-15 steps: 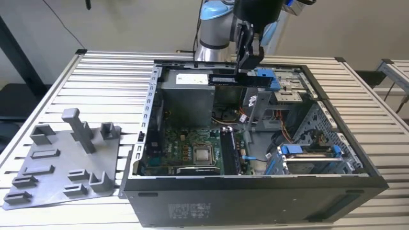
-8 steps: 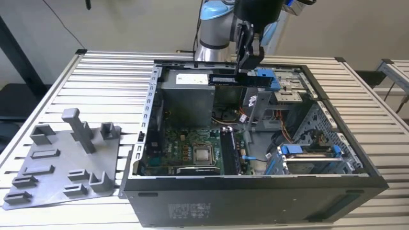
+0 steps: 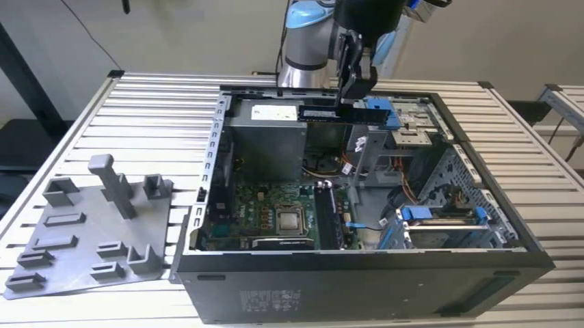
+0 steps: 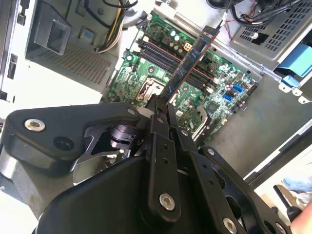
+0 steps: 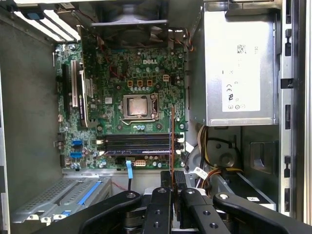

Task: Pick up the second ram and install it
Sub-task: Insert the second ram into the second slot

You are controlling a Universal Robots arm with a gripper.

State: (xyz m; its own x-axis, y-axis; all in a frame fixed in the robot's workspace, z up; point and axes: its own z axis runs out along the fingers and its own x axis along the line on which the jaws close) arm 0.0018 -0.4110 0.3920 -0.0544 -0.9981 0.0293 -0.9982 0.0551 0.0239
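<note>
The arm (image 3: 306, 41) comes down from the top middle of the exterior view, wrist pointing straight down over the far rim of the open case (image 3: 365, 277). Its jaws are clamped on the ram (image 3: 319, 114), which lies level, high above the board. In the second wrist view the ram (image 4: 187, 63) runs out from between the black fingers (image 4: 158, 141) over the green board (image 4: 161, 73). In the first wrist view it (image 5: 171, 139) shows edge-on as a thin line past one end of the dark slots (image 5: 136, 144). The case lies on its side on a worktop (image 3: 137, 116) of pale metal slats, with a gray tray (image 3: 82, 225) of raised blocks at the exterior view's left. Behind is a plain light wall, and a second slatted top (image 3: 567, 102) stands at the exterior view's right edge. The silver supply box (image 5: 239, 29) carries a white printed label (image 5: 234, 92). Small white print also marks the case's near black wall (image 3: 269, 298), and a white word sits on the board above the socket (image 5: 135, 106).
</note>
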